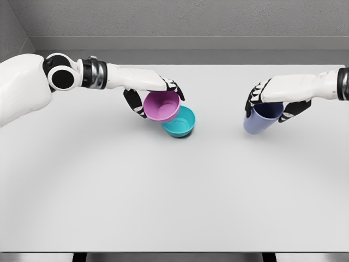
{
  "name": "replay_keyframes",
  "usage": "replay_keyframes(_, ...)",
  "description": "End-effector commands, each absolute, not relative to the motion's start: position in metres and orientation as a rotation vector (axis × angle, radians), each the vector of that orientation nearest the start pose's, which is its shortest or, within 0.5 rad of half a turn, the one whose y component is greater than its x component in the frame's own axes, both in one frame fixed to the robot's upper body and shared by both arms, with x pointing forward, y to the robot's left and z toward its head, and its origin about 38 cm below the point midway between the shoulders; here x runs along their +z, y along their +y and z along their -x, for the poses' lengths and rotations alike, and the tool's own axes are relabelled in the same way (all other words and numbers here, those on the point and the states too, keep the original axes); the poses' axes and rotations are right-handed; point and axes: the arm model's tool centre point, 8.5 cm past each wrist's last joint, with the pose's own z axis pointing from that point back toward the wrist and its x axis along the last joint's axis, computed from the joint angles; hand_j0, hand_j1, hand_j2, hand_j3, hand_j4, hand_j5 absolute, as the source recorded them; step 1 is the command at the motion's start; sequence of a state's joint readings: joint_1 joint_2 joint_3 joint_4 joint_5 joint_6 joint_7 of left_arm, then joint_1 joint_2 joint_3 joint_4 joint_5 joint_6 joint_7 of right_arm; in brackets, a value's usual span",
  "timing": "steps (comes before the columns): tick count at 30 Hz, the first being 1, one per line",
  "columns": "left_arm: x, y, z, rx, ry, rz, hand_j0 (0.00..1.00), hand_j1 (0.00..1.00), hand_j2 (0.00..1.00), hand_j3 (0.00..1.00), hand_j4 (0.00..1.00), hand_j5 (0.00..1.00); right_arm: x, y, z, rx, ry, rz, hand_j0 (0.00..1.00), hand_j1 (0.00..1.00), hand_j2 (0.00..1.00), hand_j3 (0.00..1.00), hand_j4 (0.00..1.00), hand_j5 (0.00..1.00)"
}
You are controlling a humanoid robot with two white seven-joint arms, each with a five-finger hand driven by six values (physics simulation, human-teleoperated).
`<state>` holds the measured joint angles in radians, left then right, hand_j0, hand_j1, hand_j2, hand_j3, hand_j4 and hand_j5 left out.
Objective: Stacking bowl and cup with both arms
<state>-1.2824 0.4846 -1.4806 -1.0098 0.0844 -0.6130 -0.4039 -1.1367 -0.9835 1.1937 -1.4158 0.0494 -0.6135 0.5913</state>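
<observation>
over the worktop [174,207] the left robot hand [155,90] grips the pink bowl [162,106] above the teal bowl [181,122], ready to nest, while the right robot hand [275,98] clutches the cup [263,118], next in.

Both arms have smooth white shells. Left arm [32,82]: black round joint disc, dark banded wrist ring. Hands white with black fingers [132,103].

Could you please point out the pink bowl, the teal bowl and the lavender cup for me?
pink bowl [162,106], head view, inner wall.
teal bowl [182,123], head view, inside near the rim.
lavender cup [258,124], head view, outer side wall.
</observation>
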Motion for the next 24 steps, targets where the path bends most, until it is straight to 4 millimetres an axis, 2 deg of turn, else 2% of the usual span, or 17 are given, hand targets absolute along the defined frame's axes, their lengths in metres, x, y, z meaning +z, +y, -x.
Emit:
replay_keyframes(1, 0.228, 0.15, -0.514, -2.154, -1.439, -0.003, 0.67, 0.67, 0.67, 0.67, 0.67, 0.67, 0.274, -0.305, -0.445, 2.236, -1.268, 0.223, 0.64, 0.64, 0.64, 0.64, 0.64, 0.64)
replay_keyframes(24, 0.23, 0.128, -0.52, -2.188, -1.431, -0.005, 0.67, 0.67, 0.67, 0.67, 0.67, 0.67, 0.285, -0.295, -0.45, 2.236, -1.31, 0.225, 0.63, 0.63, 0.63, 0.63, 0.63, 0.63)
